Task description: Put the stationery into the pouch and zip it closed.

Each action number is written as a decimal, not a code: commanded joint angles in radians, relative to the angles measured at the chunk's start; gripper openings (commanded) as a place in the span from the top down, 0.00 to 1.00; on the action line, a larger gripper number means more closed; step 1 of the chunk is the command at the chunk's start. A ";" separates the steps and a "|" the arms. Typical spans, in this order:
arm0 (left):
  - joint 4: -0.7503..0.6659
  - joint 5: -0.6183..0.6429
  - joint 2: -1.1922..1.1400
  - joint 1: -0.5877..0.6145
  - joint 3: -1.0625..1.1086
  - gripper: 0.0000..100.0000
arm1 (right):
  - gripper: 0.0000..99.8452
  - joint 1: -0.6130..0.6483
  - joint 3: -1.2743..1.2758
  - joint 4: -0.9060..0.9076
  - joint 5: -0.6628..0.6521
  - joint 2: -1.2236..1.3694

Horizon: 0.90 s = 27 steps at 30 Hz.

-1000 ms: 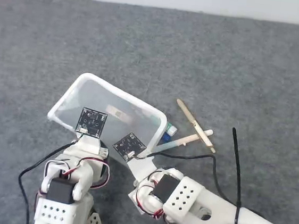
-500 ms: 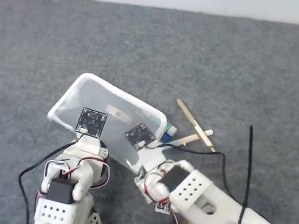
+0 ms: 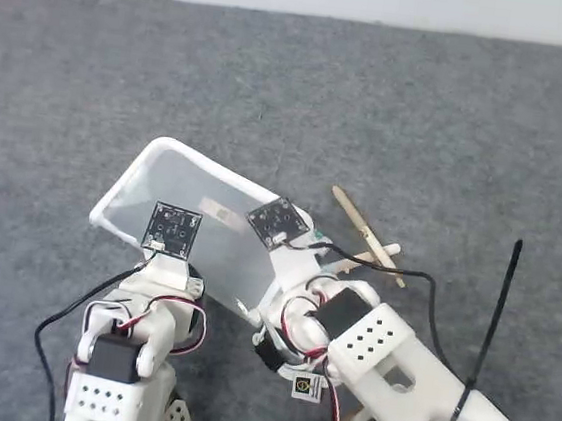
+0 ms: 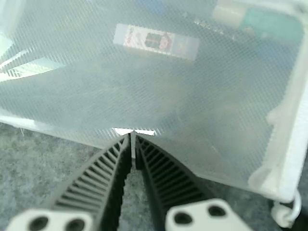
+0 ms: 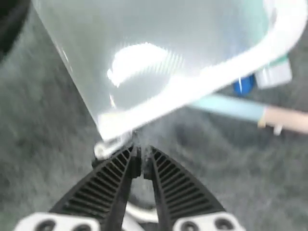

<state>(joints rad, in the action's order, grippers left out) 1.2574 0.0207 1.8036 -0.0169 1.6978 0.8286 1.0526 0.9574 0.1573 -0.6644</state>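
Note:
A translucent mesh pouch (image 3: 195, 217) with a white zipper edge lies on the grey carpet (image 3: 422, 115). My left gripper (image 4: 131, 138) is shut on the pouch's (image 4: 144, 86) near edge, and a small label (image 4: 156, 41) shows through the mesh. At the pouch's near corner (image 5: 111, 131), my right gripper (image 5: 141, 156) is shut at the zipper pull (image 5: 102, 151). Just outside the zipper edge lie a teal pen (image 5: 226, 107) with a beige end and a small blue-capped item (image 5: 243, 84). A wooden pencil (image 3: 364, 231) lies crossed over the pen's end (image 3: 385, 250).
The left arm (image 3: 137, 341) and the right arm (image 3: 367, 350) stand close together at the table's front edge. A black cable (image 3: 492, 303) rises from the right arm. Bare carpet stretches beyond and to both sides of the pouch.
The right arm's wrist has swung up along the pouch's zipper side, now covering the teal pen in the high view. The left arm and the pouch kept still.

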 commanded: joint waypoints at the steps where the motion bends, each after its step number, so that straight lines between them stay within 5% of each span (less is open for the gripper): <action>1: 0.006 -0.003 0.018 0.000 -0.013 0.99 | 0.99 -0.018 -0.057 -0.076 -0.012 0.019; 18: 0.006 -0.003 0.018 0.000 -0.013 0.99 | 0.99 -0.292 -0.344 -0.377 -0.015 0.438; 27: 0.006 -0.003 0.018 0.000 -0.013 0.99 | 0.99 -0.209 -0.348 -0.076 -0.017 0.248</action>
<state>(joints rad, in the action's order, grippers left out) 1.2574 0.0222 1.8036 -0.0169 1.6978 0.5769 0.7610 0.7610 0.1542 -0.2869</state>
